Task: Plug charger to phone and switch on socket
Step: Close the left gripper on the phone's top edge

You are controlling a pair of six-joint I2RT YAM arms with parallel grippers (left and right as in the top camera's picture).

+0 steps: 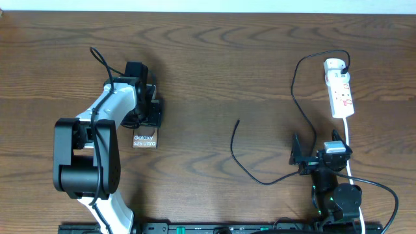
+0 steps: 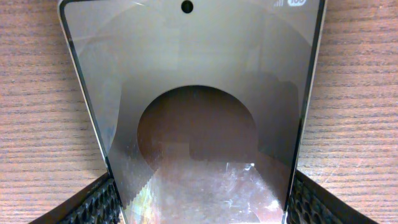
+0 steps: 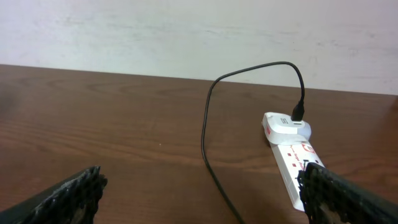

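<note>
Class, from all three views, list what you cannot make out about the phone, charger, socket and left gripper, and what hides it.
The phone port: left wrist view cuts off its near end; overhead, the left gripper covers its far end.
Whether the socket is on: too small overhead; in the right wrist view a right gripper finger blocks its near end.
The charger tip: too small overhead.
Left grip: fingers flank the phone; contact unclear.

Phone (image 1: 144, 139) flat, charger (image 1: 293, 83) plug in socket (image 1: 340, 96)
</note>
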